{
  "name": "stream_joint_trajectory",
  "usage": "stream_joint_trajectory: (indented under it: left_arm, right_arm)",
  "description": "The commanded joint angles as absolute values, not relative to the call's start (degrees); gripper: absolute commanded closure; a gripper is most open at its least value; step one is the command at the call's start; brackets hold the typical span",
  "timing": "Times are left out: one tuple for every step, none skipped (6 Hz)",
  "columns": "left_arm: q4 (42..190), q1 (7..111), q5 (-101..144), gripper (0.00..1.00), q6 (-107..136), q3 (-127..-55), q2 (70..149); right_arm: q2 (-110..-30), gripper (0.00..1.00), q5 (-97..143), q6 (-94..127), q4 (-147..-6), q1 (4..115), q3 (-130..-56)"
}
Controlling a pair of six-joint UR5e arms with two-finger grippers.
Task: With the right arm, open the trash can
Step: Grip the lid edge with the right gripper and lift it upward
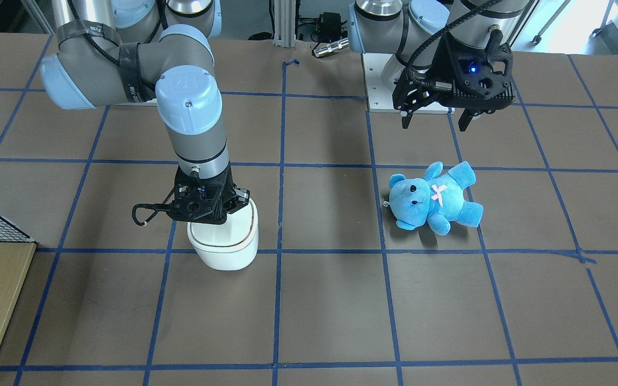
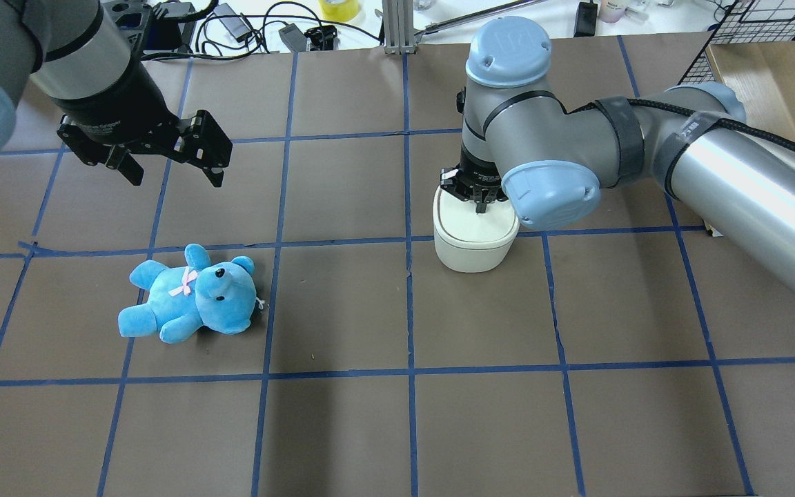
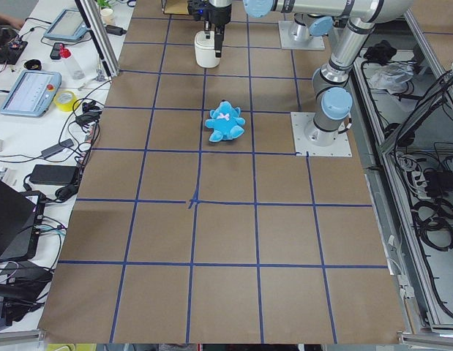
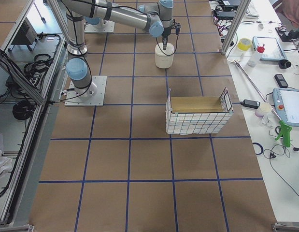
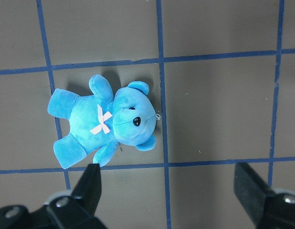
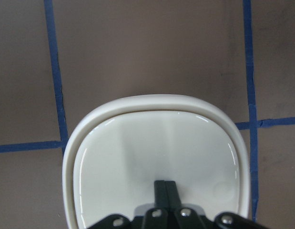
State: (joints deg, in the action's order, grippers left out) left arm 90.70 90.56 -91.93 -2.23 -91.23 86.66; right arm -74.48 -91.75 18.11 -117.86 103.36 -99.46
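Trash can (image 2: pixel 470 238) is on the robot's right half of the table (image 2: pixel 342 310), sitting over a blue tape line. Lid is down, with the thin dark seam even all the way round.

Right gripper (image 6: pixel 165 183) is directly above it, pointing straight down. Fingers (image 6: pixel 160 191) are pressed together with nothing between them, tips on the lid near its middle. The right arm's wrist and elbow hang over the can in the overhead view and hide part of the lid.

Left gripper (image 5: pixel 171 186) is spread wide and holds nothing. It hovers above the table near a blue teddy (image 2: pixel 187 293), not touching it.

The teddy lies on its back on the robot's left half, well apart from the can. A wire basket (image 4: pixel 197 126) stands at the robot's far right, also well apart.

Materials:
- Can: glossy white plastic, rounded-square, flat lid.
- Teddy: soft plush with a pale pink bow.
- Table: matte brown sheet with a blue tape grid.
- Basket: white wire mesh with tan panels inside.
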Motion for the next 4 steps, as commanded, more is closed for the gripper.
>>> stream_joint_trajectory:
  left_arm:
    - [90.70,90.53,-91.93,0.00,-2.29,-91.23,86.66]
    - [90.70,90.53,-91.93,0.00,-2.20,-91.23,86.66]
    - [90.70,90.53,-91.93,0.00,-2.28,-91.23,86.66]
    - [90.70,90.53,-91.93,0.00,-2.29,-91.23,86.66]
  right_arm:
    - [-76.10,0.80,-91.75,18.37,-117.43,103.36,-98.35]
    - [-79.77,0.16,-91.50,19.07,-116.73,103.19,-96.61]
    - [-82.24,0.00,-91.41,19.07,-113.15,102.84,-93.20]
    - [-82.53,0.00,-91.58,19.07,-106.76,102.57,-86.64]
